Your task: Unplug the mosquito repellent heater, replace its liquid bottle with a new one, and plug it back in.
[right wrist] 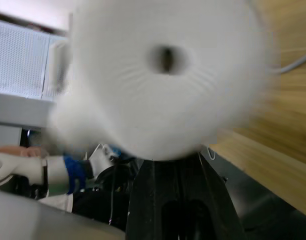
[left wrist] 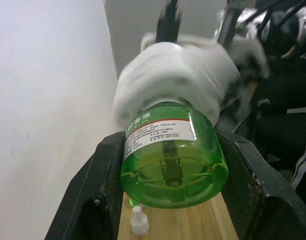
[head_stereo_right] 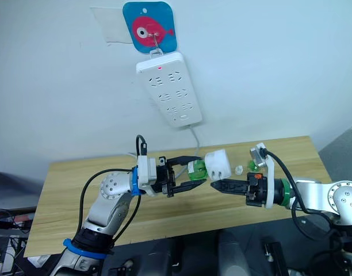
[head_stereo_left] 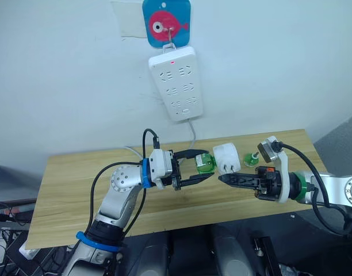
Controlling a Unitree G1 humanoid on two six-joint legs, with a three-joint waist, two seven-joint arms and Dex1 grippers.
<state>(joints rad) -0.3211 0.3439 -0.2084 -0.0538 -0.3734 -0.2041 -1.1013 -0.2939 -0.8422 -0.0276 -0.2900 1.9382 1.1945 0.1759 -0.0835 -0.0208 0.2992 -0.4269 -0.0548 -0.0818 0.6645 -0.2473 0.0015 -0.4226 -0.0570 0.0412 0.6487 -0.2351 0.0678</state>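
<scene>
**Heater held aloft by the left gripper**

Above the wooden table (head_stereo_left: 78, 172), the left gripper (head_stereo_left: 206, 167) clamps the green liquid bottle (head_stereo_left: 205, 163) still fitted in the white rounded heater (head_stereo_left: 226, 158), plug prongs facing the near side. The right gripper (head_stereo_left: 223, 179) sits pinched together under the heater. A power strip (head_stereo_left: 176, 80) hangs on the far wall.

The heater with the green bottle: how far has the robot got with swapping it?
Unplugged already: the heater is off the power strip, held up by the left gripper. In hand: the left gripper grips its green bottle. Left: fitting the other bottle from the table, then replugging.
</scene>
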